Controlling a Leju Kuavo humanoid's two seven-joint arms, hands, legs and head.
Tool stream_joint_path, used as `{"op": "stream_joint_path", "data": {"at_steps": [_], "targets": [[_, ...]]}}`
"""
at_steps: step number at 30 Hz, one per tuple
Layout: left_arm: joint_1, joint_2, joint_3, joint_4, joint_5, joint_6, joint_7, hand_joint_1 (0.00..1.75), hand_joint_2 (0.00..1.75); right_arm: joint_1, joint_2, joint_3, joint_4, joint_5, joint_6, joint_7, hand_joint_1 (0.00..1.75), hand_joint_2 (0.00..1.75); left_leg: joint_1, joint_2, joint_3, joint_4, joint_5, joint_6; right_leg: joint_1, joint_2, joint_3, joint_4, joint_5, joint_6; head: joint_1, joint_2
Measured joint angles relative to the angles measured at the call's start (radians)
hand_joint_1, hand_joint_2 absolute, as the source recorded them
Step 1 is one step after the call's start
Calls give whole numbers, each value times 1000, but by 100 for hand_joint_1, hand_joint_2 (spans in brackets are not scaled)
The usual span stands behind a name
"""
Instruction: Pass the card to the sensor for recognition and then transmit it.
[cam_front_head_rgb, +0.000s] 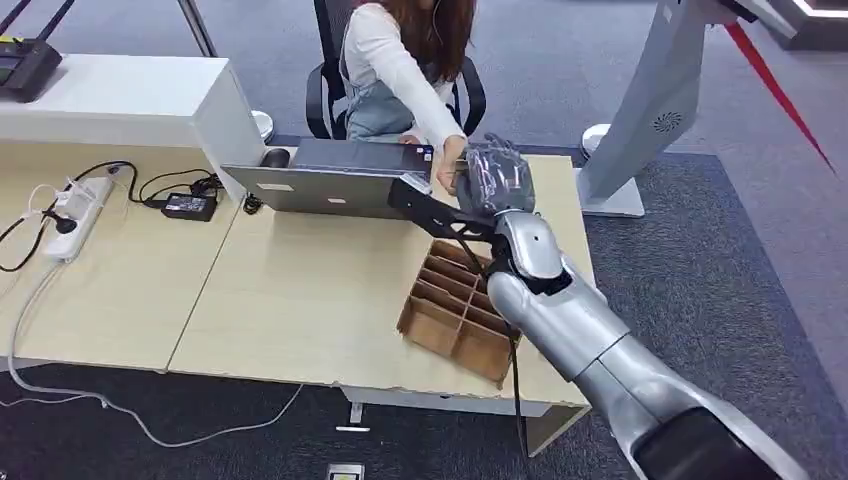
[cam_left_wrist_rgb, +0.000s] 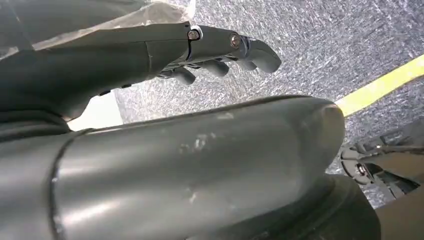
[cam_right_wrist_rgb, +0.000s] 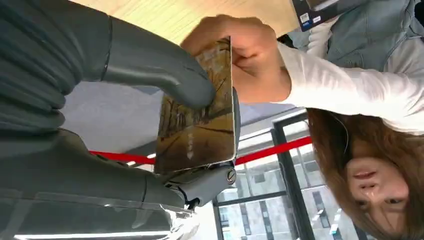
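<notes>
My right hand (cam_front_head_rgb: 495, 178) is raised over the far right of the desk, just beside the laptop (cam_front_head_rgb: 330, 180). In the right wrist view my right hand (cam_right_wrist_rgb: 150, 100) pinches a brown picture card (cam_right_wrist_rgb: 197, 120) between its thumb and fingers. A seated person's hand (cam_right_wrist_rgb: 245, 60) grips the card's far edge at the same moment; in the head view that hand (cam_front_head_rgb: 450, 168) meets mine. My left hand (cam_left_wrist_rgb: 220, 50) hangs over grey carpet with its fingers loosely curled and nothing in it.
A cardboard divider box (cam_front_head_rgb: 455, 310) sits on the wooden desk (cam_front_head_rgb: 300, 290) under my right forearm. A power strip (cam_front_head_rgb: 75, 215) and an adapter (cam_front_head_rgb: 190, 206) with cables lie at the left. A grey stand (cam_front_head_rgb: 640, 120) rises right of the desk.
</notes>
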Motion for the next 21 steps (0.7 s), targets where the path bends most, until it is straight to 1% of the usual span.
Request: {"op": "stream_joint_path", "data": {"at_steps": [8, 14, 21], "targets": [[0, 0, 0, 0, -7, 5, 7, 0, 0, 17, -9, -2, -14, -2, -18, 0, 175, 175, 0, 0, 0, 0, 0, 0, 0, 0, 0, 0, 0, 0, 0, 0], [0, 0, 0, 0, -5, 3, 12, 0, 0, 31, -7, -9, -35, -22, -64, -31, 175, 175, 0, 0, 0, 0, 0, 0, 0, 0, 0, 0, 0, 0, 0, 0], [1, 0, 0, 0, -5, 3, 13, 0, 0, 37, -7, -11, -56, -25, -65, -34, 175, 175, 0, 0, 0, 0, 0, 0, 0, 0, 0, 0, 0, 0, 0, 0]]}}
